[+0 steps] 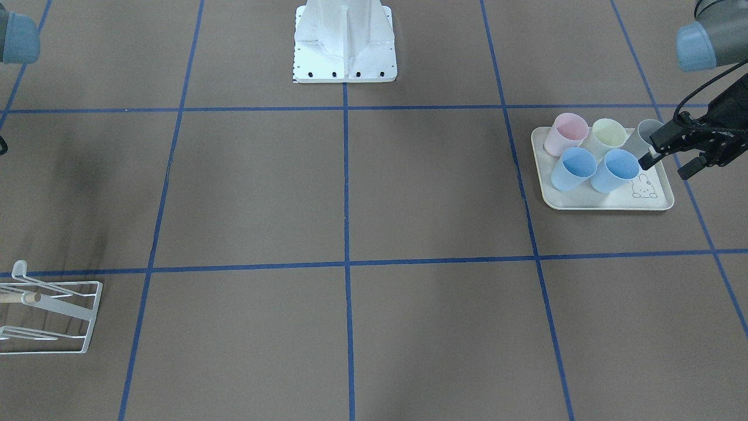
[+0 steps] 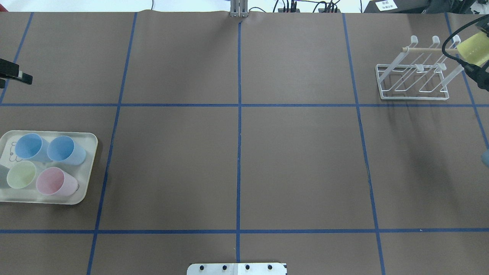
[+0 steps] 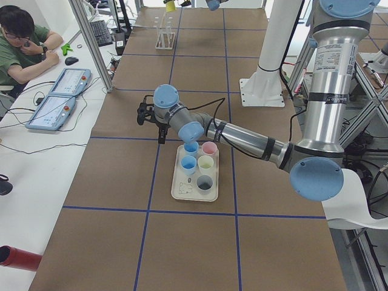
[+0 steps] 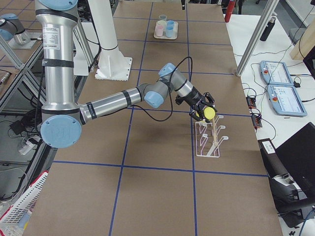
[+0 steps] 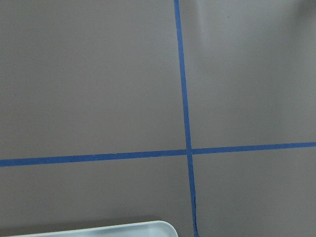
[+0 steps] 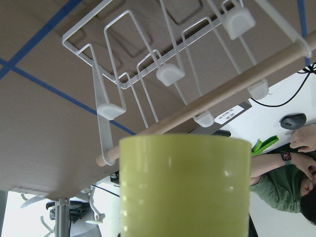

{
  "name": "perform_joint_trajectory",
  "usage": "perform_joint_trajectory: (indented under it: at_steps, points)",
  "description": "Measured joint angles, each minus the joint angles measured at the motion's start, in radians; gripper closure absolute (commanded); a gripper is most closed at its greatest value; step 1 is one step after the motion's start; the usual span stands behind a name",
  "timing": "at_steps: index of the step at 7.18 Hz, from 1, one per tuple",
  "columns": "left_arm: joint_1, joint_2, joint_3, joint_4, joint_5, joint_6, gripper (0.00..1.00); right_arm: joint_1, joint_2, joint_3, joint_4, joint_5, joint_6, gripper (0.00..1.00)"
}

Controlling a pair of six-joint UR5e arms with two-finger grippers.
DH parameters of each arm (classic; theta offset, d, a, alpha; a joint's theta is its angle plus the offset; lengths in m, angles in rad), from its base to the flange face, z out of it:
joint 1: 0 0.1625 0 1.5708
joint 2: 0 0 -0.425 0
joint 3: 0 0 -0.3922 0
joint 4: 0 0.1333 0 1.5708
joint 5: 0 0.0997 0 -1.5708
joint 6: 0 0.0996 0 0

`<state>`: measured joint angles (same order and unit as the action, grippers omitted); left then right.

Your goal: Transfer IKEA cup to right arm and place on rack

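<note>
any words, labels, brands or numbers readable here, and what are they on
Nothing reads clearly enough to quote.
Printed label on the left arm's grey-silver upright segment: too small to read.
White sticker beyond the table's far edge: blurred.
Cream rectangular tray: only a bunny line drawing, no words.

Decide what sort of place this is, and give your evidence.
Probably a robotics lab: grey-silver jointed right arm over a brown table gridded with blue tape, seated person beside blue-edged control tablets.
</note>
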<state>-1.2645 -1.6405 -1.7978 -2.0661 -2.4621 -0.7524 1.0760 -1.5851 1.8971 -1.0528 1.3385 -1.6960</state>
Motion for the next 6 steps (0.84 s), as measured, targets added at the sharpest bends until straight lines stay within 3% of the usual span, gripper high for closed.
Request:
perform_joint_trajectory:
  at_steps: [3,6]
  points:
    - [0.000,0.007,0.001,-0.001,0.000,-0.004,0.00,-0.093,-0.001,-0.001,-0.045,-0.179,-0.033,0.83]
    - [0.001,0.010,0.005,-0.002,0.000,-0.004,0.00,-0.163,0.000,-0.021,-0.063,-0.301,-0.030,0.82]
